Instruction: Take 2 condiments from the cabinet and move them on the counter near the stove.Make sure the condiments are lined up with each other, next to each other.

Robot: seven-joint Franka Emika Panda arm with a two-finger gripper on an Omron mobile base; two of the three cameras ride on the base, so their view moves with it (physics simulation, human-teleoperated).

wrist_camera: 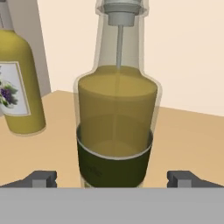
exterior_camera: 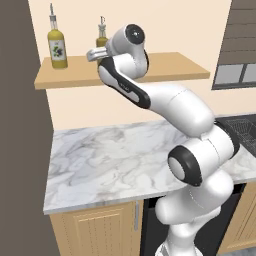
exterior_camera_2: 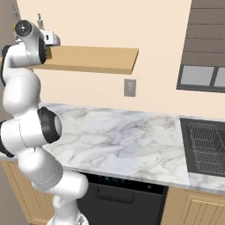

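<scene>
A grey wall socket point(exterior_camera_2: 129, 87) sits on the cream wall below the shelf; a black dishwasher point(exterior_camera_2: 121, 197) stands under the worktop, beside light-wood cupboard doors point(exterior_camera: 95, 230), with a window point(exterior_camera_2: 203, 77) at right

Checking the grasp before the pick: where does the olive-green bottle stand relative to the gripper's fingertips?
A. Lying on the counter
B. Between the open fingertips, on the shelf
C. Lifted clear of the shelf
B: in the hand view the olive-green bottle stands upright on the shelf, centred between the spread tips of the gripper.
</scene>
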